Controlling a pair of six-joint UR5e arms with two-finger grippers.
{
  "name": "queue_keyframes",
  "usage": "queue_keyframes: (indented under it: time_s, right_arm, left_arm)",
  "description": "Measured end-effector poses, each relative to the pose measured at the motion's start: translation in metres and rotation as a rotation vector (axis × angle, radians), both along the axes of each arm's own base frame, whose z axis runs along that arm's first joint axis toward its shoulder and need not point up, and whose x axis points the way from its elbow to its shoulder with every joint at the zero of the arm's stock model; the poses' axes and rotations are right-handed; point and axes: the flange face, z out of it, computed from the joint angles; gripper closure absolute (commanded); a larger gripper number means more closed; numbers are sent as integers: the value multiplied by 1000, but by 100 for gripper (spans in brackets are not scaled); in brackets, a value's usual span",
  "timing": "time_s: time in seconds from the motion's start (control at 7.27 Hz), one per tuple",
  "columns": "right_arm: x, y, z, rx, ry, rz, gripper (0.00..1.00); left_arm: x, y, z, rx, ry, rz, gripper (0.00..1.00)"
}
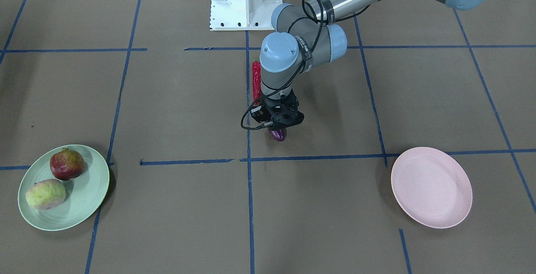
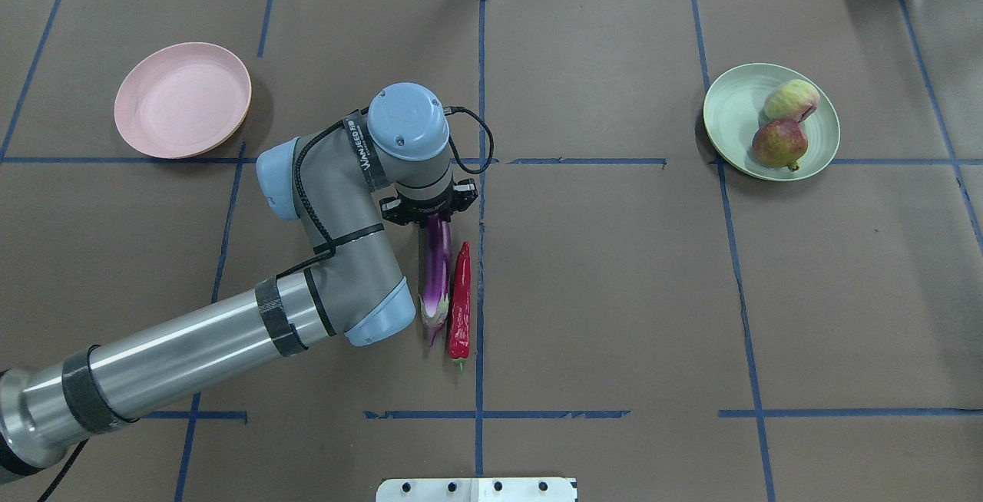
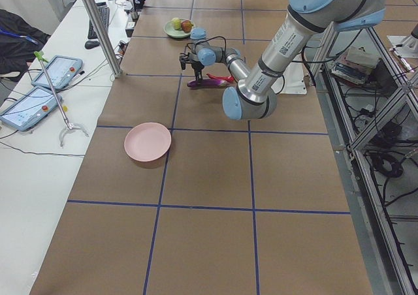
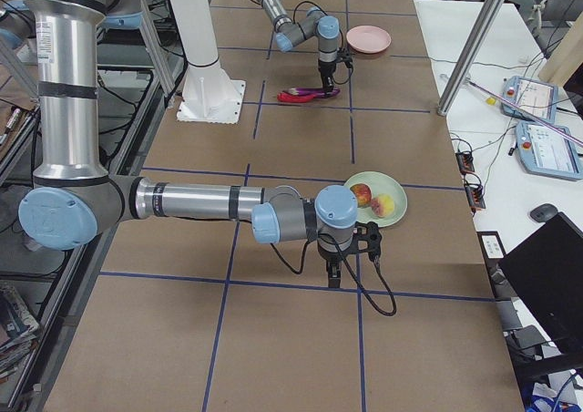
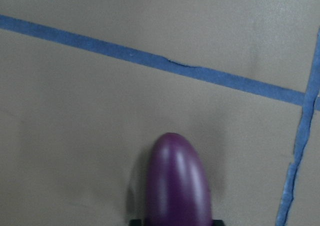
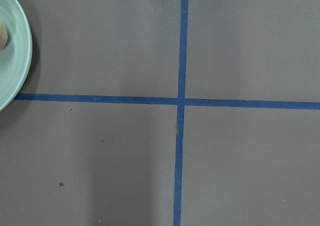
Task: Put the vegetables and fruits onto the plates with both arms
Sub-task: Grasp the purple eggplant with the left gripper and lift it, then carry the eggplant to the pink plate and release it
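Observation:
The purple eggplant [image 2: 438, 272] lies on the table beside the red chili pepper [image 2: 460, 302]. My left gripper [image 2: 430, 214] is down over the eggplant's rounded end [image 5: 176, 181], fingers against both sides; in the front view only the eggplant's tip [image 1: 277, 135] shows under it. The mint green plate [image 2: 733, 114] holds the dark red fruit [image 2: 779, 143] and the yellow-green fruit [image 2: 791, 99]. The pink plate [image 2: 183, 99] is bare. My right gripper [image 4: 335, 275] hangs low over the table beside the green plate [image 4: 401, 210]; it is open.
The white base block [image 1: 245, 1] stands at the table's robot-side edge. Blue tape lines [image 6: 180, 101] cross the brown table cover. The green plate's rim [image 6: 15, 61] shows at the right wrist view's left edge.

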Motion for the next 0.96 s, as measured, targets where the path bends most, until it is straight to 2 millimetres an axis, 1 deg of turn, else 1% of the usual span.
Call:
queue_keyframes:
  time_s: [0.14, 0.28, 0.41, 0.55, 0.69, 0.83, 0.96]
  right_arm:
    - [0, 0, 0, 0, -2, 0, 0]
    - [-1, 0, 0, 0, -4, 0, 0]
    - [-1, 0, 0, 0, -4, 0, 0]
    - [-1, 0, 0, 0, -4, 0, 0]
    - [-1, 0, 0, 0, -5, 0, 0]
    - [-1, 0, 0, -1, -5, 0, 0]
    - [-1, 0, 0, -1, -4, -1, 0]
  left_arm:
    - [-7, -7, 1, 6, -2, -6, 100]
    - [-31, -29, 0, 33, -2, -17, 100]
    - [-66, -61, 11, 73, -16, -18, 100]
    - [-118, -101, 34, 116, -36, -1, 100]
    - [-177, -142, 63, 155, -61, 35, 100]
    - [-229, -180, 102, 181, -102, 77, 100]
    - [-266, -208, 144, 196, -144, 120, 90]
